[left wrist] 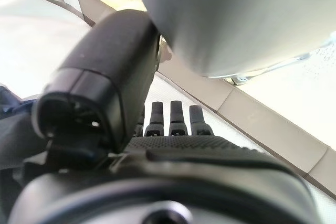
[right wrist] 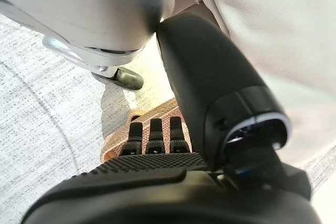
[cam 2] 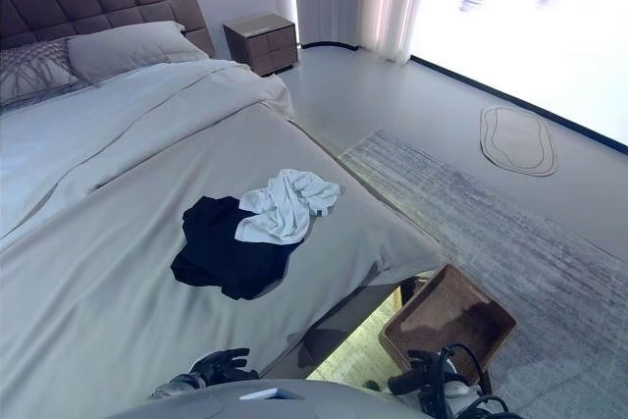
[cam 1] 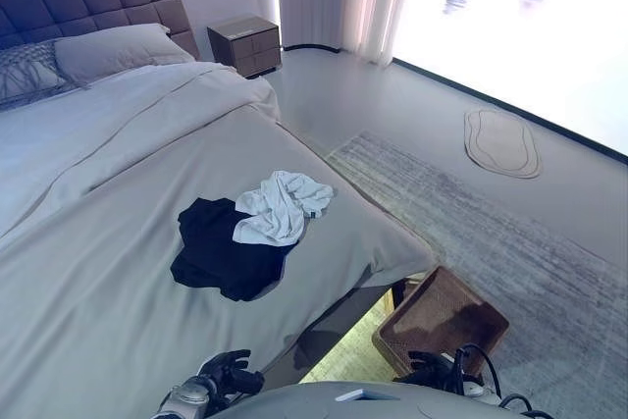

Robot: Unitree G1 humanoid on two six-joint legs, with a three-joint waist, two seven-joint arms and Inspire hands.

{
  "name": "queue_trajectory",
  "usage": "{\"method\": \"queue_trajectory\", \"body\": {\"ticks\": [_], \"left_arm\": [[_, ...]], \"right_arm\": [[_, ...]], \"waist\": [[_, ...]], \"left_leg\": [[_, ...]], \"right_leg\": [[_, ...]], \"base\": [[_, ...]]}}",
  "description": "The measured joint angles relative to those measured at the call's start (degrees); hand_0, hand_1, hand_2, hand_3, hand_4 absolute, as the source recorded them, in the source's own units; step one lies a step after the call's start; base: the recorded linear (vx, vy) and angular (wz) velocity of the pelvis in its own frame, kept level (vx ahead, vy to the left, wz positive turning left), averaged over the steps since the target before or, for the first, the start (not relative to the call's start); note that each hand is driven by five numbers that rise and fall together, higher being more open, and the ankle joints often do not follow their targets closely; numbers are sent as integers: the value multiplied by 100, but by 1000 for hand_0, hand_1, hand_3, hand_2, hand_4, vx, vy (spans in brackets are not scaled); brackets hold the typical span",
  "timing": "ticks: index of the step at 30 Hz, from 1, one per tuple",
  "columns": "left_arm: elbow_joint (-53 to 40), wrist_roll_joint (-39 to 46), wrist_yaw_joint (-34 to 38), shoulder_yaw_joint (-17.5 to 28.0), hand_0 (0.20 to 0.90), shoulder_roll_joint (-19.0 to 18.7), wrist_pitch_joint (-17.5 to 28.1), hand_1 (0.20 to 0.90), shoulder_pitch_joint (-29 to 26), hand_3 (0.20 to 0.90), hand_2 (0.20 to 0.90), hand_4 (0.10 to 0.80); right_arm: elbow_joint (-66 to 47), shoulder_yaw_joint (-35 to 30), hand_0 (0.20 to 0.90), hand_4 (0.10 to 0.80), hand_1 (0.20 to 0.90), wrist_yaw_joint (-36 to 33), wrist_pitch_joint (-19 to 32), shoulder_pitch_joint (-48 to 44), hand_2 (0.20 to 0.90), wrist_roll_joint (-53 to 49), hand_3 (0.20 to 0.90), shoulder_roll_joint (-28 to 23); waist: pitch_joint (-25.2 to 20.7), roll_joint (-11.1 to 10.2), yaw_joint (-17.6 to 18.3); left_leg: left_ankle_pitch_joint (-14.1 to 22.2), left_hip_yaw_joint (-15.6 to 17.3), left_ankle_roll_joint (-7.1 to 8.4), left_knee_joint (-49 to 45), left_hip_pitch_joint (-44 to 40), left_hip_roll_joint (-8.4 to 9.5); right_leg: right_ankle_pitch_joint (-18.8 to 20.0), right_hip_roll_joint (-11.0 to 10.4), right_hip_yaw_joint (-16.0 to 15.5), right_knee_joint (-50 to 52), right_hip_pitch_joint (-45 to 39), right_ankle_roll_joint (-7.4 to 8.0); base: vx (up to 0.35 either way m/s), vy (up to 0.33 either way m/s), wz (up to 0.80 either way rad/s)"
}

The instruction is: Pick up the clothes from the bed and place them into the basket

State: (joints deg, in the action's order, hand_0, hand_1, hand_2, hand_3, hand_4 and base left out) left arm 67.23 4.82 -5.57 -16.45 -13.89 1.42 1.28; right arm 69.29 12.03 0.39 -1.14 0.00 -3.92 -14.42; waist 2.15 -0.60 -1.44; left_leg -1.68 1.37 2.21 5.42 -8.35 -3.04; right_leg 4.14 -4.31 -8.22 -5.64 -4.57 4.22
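Observation:
A white garment (cam 1: 283,205) lies partly on top of a black garment (cam 1: 221,247) near the foot of the grey bed (cam 1: 118,193). A brown woven basket (cam 1: 442,323) stands on the floor beside the bed's foot corner. My left hand (cam 1: 224,374) hangs low over the bed's near edge, fingers relaxed and empty; its fingers (left wrist: 160,116) point out straight in the left wrist view. My right hand (cam 1: 429,368) hangs low just before the basket, empty, with its fingers (right wrist: 152,132) straight over the basket's edge (right wrist: 157,113).
A grey rug (cam 1: 491,233) covers the floor right of the bed. A small oval mat (cam 1: 501,141) lies near the bright window. A nightstand (cam 1: 245,44) stands by the headboard. Pillows (cam 1: 108,51) lie at the head of the bed.

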Motion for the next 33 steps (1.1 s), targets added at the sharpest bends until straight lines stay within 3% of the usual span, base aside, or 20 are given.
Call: {"method": "queue_trajectory", "body": {"ticks": [6,11,15,20,23,27,30,33], "left_arm": [[-5,-33,6,-6,900,25,4,900,-6,900,900,800],[-77,-38,90,-6,900,30,92,900,56,900,900,800],[-127,-37,197,-12,900,21,289,900,101,900,900,800],[-303,-23,309,-94,900,-58,424,900,43,900,900,800],[-337,38,390,-255,900,-172,606,900,-232,900,900,800],[-561,359,428,-304,900,-298,663,900,-861,900,900,800],[-838,550,428,-300,900,-329,724,900,-1100,900,900,800],[-925,655,533,-306,900,-497,753,900,-1412,900,900,800]], "right_arm": [[-54,-108,900,800,900,-365,-16,41,900,-665,900,19],[-1443,-260,900,800,900,-1323,-62,67,900,-814,900,-131],[-2865,64,900,800,900,-1763,12,-256,900,-8,900,-694],[-2726,258,900,800,900,-1760,62,-1377,900,575,900,-1241],[-2102,588,900,800,900,-1849,60,-2259,900,868,900,-1434],[-1755,901,900,800,900,-2133,195,-3381,900,1166,900,-1634],[-1760,1128,900,800,900,-2485,250,-4123,900,1468,900,-1628],[-1776,1418,900,800,900,-2821,144,-4912,900,1876,900,-1613]], "waist": [[11,33,-7],[186,32,-4],[287,-8,-159],[408,-78,-432],[668,-189,-606],[1489,-334,-1054],[1986,-371,-1355],[2346,-580,-1614]], "left_leg": [[1,-7,2,0,-4,-4],[1,-1,4,1,-63,6],[4,-51,19,1,-25,20],[-68,-306,35,-14,246,90],[-179,-572,46,-252,725,146],[-182,-1014,76,-811,1523,204],[-130,-1171,149,-1106,1863,232],[-69,-1310,205,-1351,2219,246]], "right_leg": [[0,4,-15,0,-12,1],[0,1,-13,-1,-74,2],[-1,-31,-62,-1,-67,3],[8,-83,-305,20,58,19],[19,-104,-591,29,282,32],[154,-95,-982,43,611,-35],[179,-88,-1151,85,736,-70],[178,-90,-1278,190,971,-71]], "base": [[46,-8,1],[54,42,0],[50,104,7],[4,89,26],[-151,-21,50],[-64,-36,54],[-32,12,29],[-41,64,24]]}}
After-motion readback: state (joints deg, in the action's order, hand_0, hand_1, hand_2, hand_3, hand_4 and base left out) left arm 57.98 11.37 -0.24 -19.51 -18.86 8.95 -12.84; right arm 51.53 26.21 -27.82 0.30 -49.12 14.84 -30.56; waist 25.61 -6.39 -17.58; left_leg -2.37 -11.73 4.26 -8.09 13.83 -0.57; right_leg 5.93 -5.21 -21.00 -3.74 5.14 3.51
